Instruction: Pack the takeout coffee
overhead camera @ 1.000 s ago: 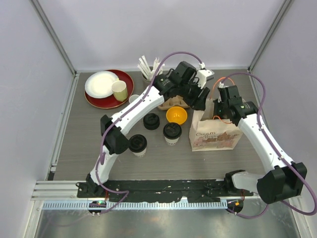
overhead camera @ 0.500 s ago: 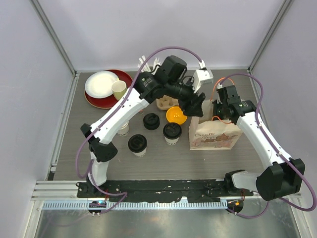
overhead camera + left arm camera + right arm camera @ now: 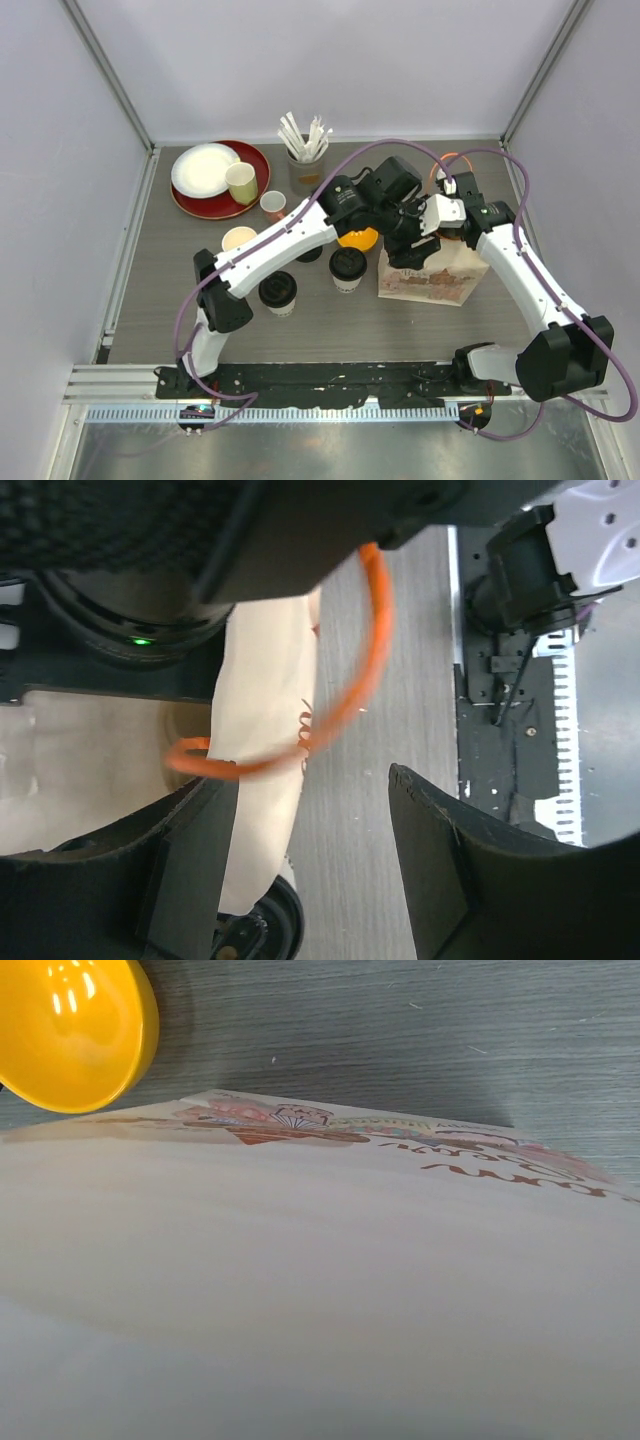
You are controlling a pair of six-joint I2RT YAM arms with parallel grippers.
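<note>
Two cream paper cups with black lids stand left of the bag, one [image 3: 347,266] next to it and one [image 3: 278,291] further left. A third black lid [image 3: 303,254] peeks from under my left arm. The printed paper bag [image 3: 432,275] stands at centre right. My left gripper [image 3: 405,248] is at the bag's top left edge. In the left wrist view this gripper [image 3: 310,860] is open, with the bag wall [image 3: 262,730] and an orange handle [image 3: 372,650] between its jaws. My right gripper [image 3: 456,222] is at the bag's top; its fingers are hidden. The bag's side [image 3: 320,1290] fills the right wrist view.
A yellow bowl [image 3: 360,239] sits just left of the bag, also in the right wrist view [image 3: 70,1030]. At back left are a red plate [image 3: 190,203], a green mug [image 3: 240,182], a small pink-handled cup [image 3: 270,204] and an open cream cup [image 3: 238,238]. A holder of sticks [image 3: 305,152] stands behind.
My left arm has swung from the back of the table forward and right, bringing its gripper to the bag's top edge. The bag has shifted slightly left and tilted. The right arm has barely moved.
</note>
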